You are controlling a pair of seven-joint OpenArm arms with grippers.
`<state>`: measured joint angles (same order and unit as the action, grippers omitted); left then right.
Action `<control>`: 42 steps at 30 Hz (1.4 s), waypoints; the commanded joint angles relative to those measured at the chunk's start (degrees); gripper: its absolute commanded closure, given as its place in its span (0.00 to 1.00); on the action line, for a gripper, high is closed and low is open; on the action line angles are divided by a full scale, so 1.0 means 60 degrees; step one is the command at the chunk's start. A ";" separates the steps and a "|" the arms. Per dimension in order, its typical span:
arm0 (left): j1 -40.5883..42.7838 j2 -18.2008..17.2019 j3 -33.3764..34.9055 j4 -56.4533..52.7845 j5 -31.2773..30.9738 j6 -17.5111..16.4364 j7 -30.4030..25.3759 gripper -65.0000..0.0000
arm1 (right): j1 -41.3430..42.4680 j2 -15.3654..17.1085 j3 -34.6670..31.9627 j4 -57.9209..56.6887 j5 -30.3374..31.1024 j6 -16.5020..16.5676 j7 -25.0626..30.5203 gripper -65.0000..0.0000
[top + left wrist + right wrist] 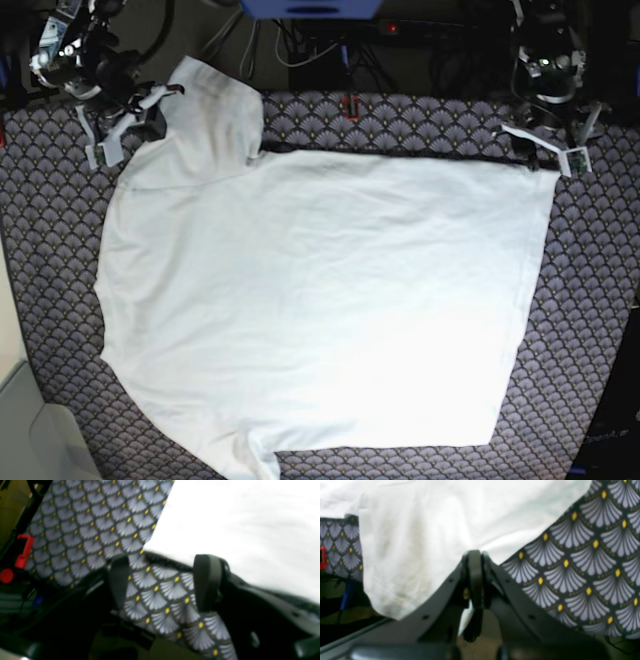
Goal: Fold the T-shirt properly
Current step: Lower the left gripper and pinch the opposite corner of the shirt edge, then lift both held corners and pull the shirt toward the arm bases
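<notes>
T-shirt (pixel 320 310) spread flat on patterned tablecloth (pixel 600 300), long axis running across base view: hem edge toward left gripper (pixel 545 150), sleeves and shoulder end toward right gripper (pixel 125 125). One sleeve sticking up at far corner just beside right jaws, other sleeve at near edge, well apart from both arms. Plain white, no print, soft shallow wrinkles across body; faint yellowish staining on the fold seen close in right wrist view.

Right gripper (pixel 475 555): jaws pressed together, pinching T-shirt (pixel 432 530) edge; cloth draped up & away from jaw tips, tablecloth (pixel 582 567) showing beside them.

Left gripper (pixel 162 580): jaws apart, nothing between but tablecloth (pixel 160 597). T-shirt (pixel 237 530) corner lying just beyond fingertips, close but not clamped; contact w/ one finger (pixel 207 580) can't be told, view blurred.
</notes>
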<state>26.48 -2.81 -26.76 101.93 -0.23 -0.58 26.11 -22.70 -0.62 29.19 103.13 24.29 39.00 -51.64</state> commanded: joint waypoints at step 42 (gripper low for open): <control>-0.2237 0.0446 -0.0616 -0.1728 0.0016 0.0045 -0.0168 0.99 | 0.0215 0.0477 0.0007 0.0196 0.0090 0.0166 0.0159 1.00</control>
<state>13.45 0.19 -30.28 90.24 -0.30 -0.75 26.83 -21.41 1.48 28.97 103.13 24.08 39.24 -51.64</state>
